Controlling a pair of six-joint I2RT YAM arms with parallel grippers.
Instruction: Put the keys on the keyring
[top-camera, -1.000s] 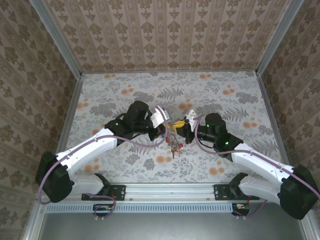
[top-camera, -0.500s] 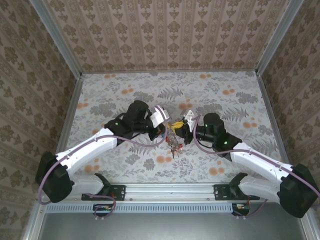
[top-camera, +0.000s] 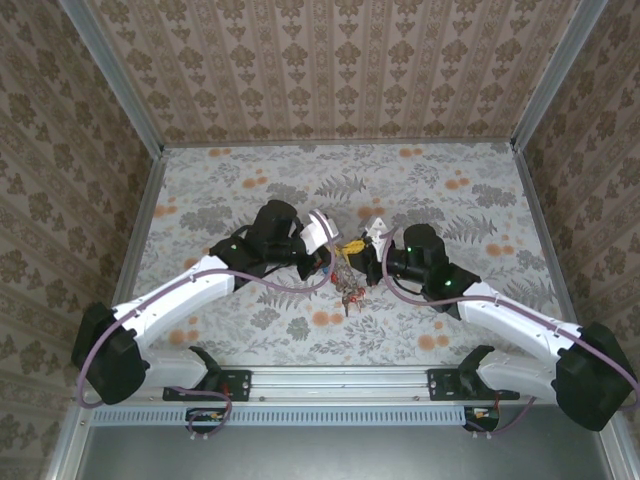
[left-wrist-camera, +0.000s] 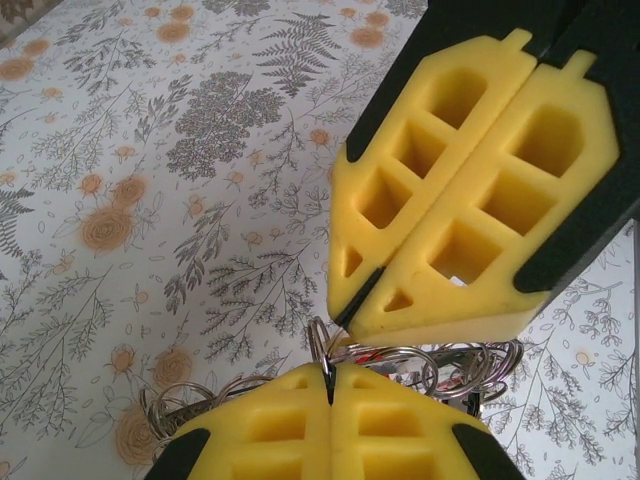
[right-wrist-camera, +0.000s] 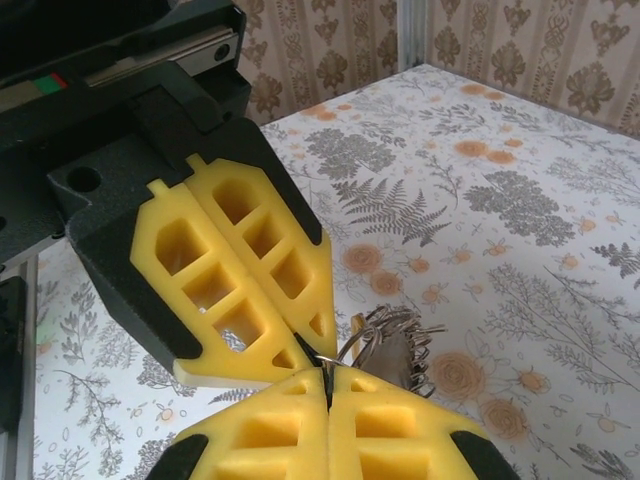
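Left gripper (left-wrist-camera: 330, 372) is pinched fully shut on a thin wire loop of the keyring (left-wrist-camera: 400, 356). The right gripper (right-wrist-camera: 327, 376) meets it tip to tip, clamped on the same ring just beside. Below them the keys (top-camera: 347, 291) hang bunched over the table (top-camera: 450, 200). Such slim wire could slip from either grip if one arm pulls or twists unevenly, dropping the bunch.

No text, label, brand, number or sign can be read on any surface here.
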